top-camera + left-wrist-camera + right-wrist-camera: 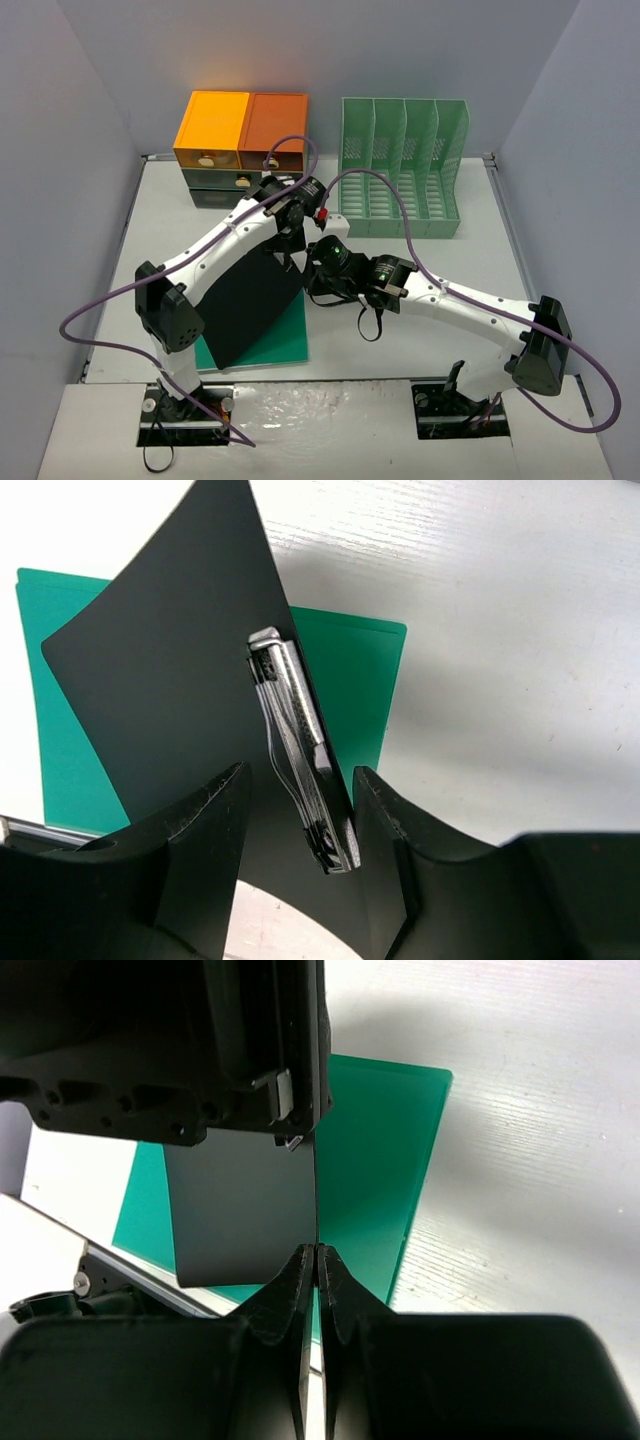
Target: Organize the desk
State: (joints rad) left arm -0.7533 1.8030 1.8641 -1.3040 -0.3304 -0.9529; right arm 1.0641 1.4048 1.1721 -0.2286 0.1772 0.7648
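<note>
The right end effector is pinching a black clipboard's edge. The left end effector is open around the metal clip, with the clipboard tilted above a green folder lying on the white bench near the front. Likely early: neither is sitting in the green file rack yet.

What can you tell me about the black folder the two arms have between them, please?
The black folder is a thin, matte, stiff-looking sheet with a silver metal clip along one edge. It is raised and tilted above a green folder lying on the desk. The right gripper pinches its edge; the clip sits between the fingers of the left gripper, which are open.
</note>
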